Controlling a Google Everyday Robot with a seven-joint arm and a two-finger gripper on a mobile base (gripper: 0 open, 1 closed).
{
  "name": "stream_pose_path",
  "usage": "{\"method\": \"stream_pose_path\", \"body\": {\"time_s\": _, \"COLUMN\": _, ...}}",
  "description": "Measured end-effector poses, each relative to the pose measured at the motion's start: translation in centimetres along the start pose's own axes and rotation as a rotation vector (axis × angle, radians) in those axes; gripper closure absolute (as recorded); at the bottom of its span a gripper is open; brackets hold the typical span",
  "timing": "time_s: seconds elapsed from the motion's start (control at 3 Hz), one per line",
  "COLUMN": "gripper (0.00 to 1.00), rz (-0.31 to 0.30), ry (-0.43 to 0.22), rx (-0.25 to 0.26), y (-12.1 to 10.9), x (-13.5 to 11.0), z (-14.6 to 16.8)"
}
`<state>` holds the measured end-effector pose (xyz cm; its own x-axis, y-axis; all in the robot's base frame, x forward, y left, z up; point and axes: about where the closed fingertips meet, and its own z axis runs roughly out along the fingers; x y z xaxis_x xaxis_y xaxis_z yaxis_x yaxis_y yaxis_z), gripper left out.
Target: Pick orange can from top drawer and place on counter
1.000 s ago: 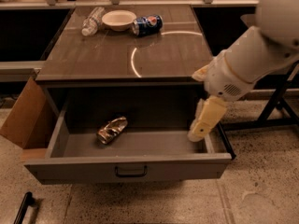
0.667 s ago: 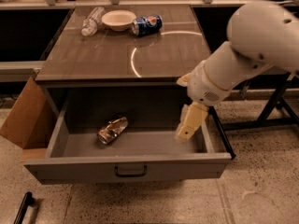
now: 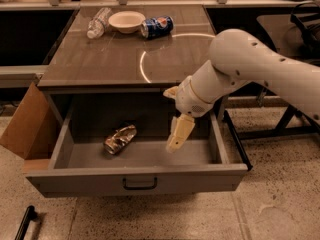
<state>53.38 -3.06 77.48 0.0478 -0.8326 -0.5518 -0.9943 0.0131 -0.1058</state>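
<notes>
top drawer [image 3: 137, 176] stands open. orange can [image 3: 120, 139] lies on its side on the drawer floor, left of centre, not yet picked. tool [image 3: 175, 143] hangs in the drawer to the can's right, apart from it; it is wide open. grasp, lift and placing on bench [image 3: 100, 59] remain.

Smooth plastic gripper [image 3: 178, 135] over matt metal drawer [image 3: 75, 182].

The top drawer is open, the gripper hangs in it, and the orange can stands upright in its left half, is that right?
Not quite: the orange can lies on its side, not upright, as the camera view shows. The top drawer is open, the gripper hangs in it, right of the can and apart from it.
</notes>
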Motion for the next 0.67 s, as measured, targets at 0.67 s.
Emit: {"method": "stream_pose_path", "body": {"time_s": 0.67, "gripper": 0.00, "rz": -0.056, "ry": 0.013, "rx": -0.011, "y": -0.3, "x": -0.1, "z": 1.5}}
